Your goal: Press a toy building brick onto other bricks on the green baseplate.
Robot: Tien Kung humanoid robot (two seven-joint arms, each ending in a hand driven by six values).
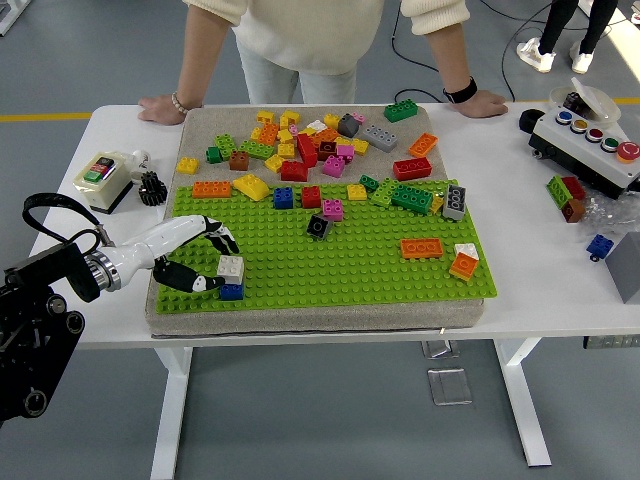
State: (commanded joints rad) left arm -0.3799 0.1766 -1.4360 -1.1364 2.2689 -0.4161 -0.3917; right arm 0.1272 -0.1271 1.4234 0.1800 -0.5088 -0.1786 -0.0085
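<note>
A white table carries a beige pad, and on the pad lies the green baseplate. Loose bricks in many colours are heaped on the bare pad beyond the plate, and a few sit on the plate itself, among them an orange brick toward the right. The left hand reaches in from the left over the plate's near left corner, its fingers curled around a white brick that sits on top of a blue brick on the plate. A person's hands rest on the table's far edge.
</note>
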